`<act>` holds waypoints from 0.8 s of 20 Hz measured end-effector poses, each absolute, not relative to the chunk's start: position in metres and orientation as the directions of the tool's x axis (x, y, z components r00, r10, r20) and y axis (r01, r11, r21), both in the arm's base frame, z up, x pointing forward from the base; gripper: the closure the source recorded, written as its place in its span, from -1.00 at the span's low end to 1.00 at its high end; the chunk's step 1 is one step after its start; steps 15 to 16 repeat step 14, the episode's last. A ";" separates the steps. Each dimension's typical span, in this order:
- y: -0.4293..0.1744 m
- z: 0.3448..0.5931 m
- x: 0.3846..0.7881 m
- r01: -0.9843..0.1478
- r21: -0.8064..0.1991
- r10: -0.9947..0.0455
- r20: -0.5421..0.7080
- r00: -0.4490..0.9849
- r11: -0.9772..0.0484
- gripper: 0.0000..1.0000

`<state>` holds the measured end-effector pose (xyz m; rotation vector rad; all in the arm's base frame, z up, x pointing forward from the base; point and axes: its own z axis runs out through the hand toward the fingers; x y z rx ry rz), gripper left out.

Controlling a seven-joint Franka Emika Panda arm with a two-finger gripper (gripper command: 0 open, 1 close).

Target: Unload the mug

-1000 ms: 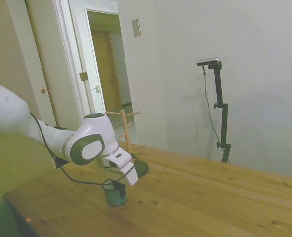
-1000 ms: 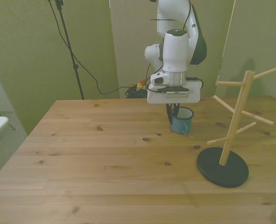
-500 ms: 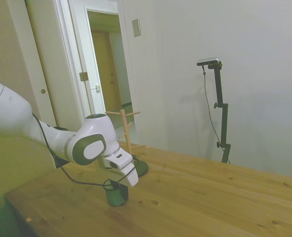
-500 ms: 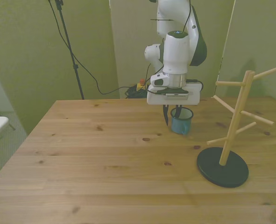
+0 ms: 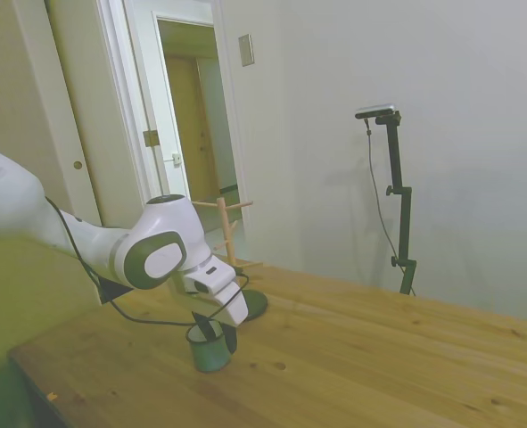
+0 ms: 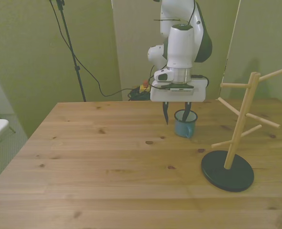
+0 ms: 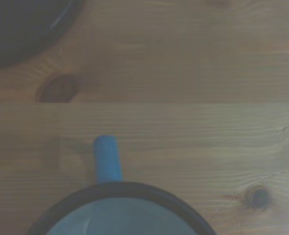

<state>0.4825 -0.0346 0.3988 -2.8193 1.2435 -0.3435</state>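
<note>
Side view: the mug [image 5: 209, 347] stands upright on the table [image 5: 379, 366] in the lower left of the frame, clear of the wooden mug tree [image 5: 230, 250] behind it. The gripper [image 5: 217, 331] reaches down past the rim with its dark fingers spread; it grips nothing. Judge the unloading as nearly complete: the mug is set down and released. Your next move is a straight lift away, keeping the fingers off the rim.

Front view: the mug [image 6: 185, 123] sits right of center in the upper half. The gripper [image 6: 177, 112] is wide open, one finger left of the mug, the other down inside it. The mug tree [image 6: 239, 129] stands at the right, well apart; its pegs are bare.

Wrist view: the mug [image 7: 120, 213] fills the lower edge, its blue handle [image 7: 107, 158] pointing up. The tree's dark base [image 7: 22, 27] shows in the upper left corner. Nothing obstructs retreat.
</note>
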 end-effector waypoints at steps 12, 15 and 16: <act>0.017 0.460 0.408 -0.633 -0.164 -0.654 0.226 0.722 -0.756 -1.00; 0.022 0.460 0.395 -0.609 -0.148 -0.626 0.200 0.754 -0.780 -1.00; 0.022 0.460 0.395 -0.609 -0.148 -0.626 0.200 0.754 -0.780 -1.00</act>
